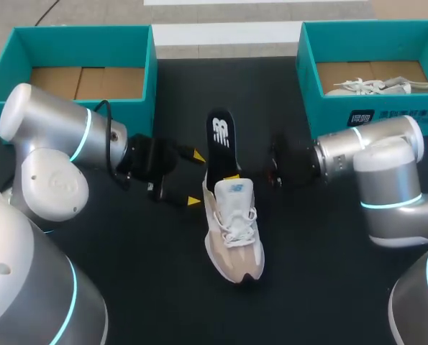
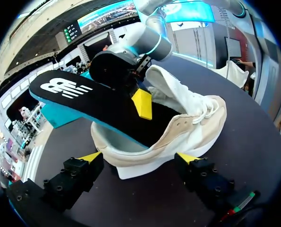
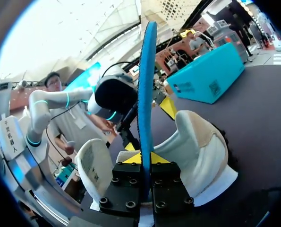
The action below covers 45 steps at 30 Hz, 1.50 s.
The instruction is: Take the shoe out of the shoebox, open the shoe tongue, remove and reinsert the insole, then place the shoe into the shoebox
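Head view: shoe (image 1: 233,233) mid-table, we're working insole step imo. Right gripper (image 1: 230,177) pinching insole (image 1: 219,136), sticking out toward 12 o'clock; left gripper (image 1: 194,178) gaping at shoe's 10 o'clock. Next needs steadying shoe.

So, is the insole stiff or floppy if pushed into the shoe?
Hard to tell: the insole looks straight where it leaves the shoe. It looks thin edge-on in the right gripper, so likely light, and may buckle if pushed.

We can't see fwd end of insole (image 1: 219,140), hidden inside shoe (image 1: 234,226). Head view: 2nd shoe (image 1: 378,86) in right shoebox (image 1: 308,72) sits partly behind box wall, cut off at view's edge.
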Tool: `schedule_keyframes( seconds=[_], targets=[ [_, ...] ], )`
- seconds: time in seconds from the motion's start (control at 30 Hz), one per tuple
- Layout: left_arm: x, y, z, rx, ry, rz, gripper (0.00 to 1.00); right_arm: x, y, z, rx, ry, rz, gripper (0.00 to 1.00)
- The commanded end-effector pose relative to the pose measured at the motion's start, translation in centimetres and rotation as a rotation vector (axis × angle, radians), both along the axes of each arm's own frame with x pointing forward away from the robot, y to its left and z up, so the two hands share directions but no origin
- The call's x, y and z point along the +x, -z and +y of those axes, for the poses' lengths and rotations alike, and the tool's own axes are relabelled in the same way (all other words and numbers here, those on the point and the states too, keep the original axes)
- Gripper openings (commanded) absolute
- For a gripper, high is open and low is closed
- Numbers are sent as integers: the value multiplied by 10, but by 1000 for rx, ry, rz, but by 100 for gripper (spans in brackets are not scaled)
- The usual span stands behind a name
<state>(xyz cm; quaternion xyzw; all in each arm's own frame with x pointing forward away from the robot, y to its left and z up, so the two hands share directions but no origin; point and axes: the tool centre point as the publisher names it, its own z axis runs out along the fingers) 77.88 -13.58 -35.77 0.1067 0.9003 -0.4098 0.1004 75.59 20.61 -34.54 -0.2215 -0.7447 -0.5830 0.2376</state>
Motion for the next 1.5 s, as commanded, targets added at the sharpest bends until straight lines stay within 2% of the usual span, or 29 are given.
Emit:
schedule_keyframes(
  seconds=[0.03,0.2,0.23,0.27,0.33,0.47,0.63,0.7,0.77,0.9,1.03,1.33,1.5],
  targets=[
    [0,-1,-1,6,-1,0,100,-8,6,3,-20,-1,17,0],
    [0,-1,-1,6,-1,0,100,-8,3,1,-22,3,17,0],
    [0,-1,-1,6,-1,0,100,-7,2,0,-23,3,14,3],
    [0,-1,-1,6,-1,0,100,-4,-1,0,-26,3,4,12],
    [0,-1,-1,6,-1,0,100,1,-6,-1,-30,1,-13,24],
    [0,-1,-1,6,-1,0,100,10,-12,-2,-36,-14,-39,27],
    [0,-1,-1,6,-1,0,100,24,-19,-2,-41,-33,-62,24],
    [0,-1,-1,6,-1,0,100,28,-18,-1,-43,-51,-60,17],
    [0,-1,-1,6,-1,0,100,30,-17,0,-34,-68,-51,0],
    [0,-1,-1,6,-1,0,100,27,-11,5,1,-131,-13,0],
    [0,-1,-1,6,-1,0,100,16,-5,9,2,-166,28,0],
    [0,-1,-1,6,-1,0,100,-15,9,1,-23,-121,96,0],
    [0,-1,-1,6,-1,0,100,-11,7,1,-31,-111,84,0]
  ],
)
